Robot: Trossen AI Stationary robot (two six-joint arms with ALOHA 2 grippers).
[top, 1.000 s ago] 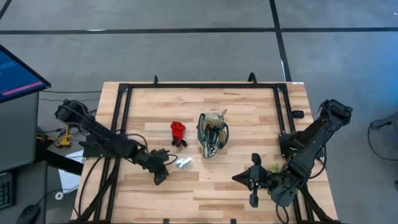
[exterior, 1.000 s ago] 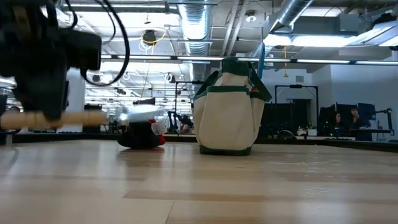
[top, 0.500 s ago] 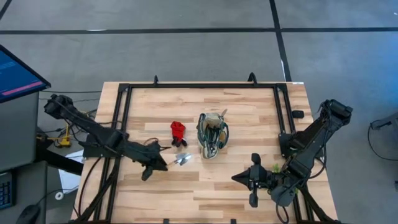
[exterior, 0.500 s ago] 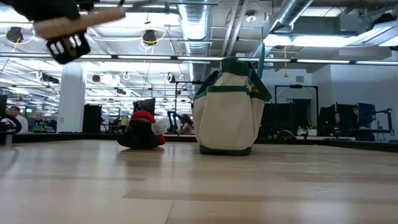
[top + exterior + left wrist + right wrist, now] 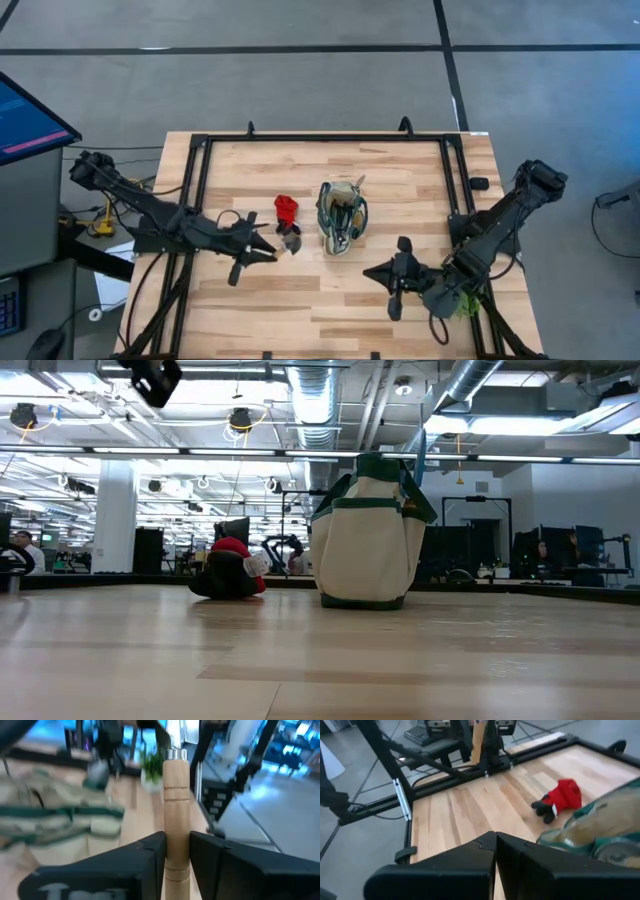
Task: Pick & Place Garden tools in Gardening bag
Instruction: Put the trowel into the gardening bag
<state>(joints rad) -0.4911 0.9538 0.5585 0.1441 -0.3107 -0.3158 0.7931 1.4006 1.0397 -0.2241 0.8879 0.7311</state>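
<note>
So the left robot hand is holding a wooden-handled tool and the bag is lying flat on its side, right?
Not quite. The gardening bag stands upright on the table, as the low view shows. The left gripper does hold the wooden-handled tool.

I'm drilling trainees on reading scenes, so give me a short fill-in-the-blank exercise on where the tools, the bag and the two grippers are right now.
1. The jaws of the left gripper are shut on a tool's ____ handle.
2. The small red item lies on the table, on the gardening bag's ____ in the high view.
3. In the low view the gardening bag stands ____ on the table.
4. The jaws of the right gripper are ____, holding nothing.

Missing words: wooden; left; upright; shut
</note>
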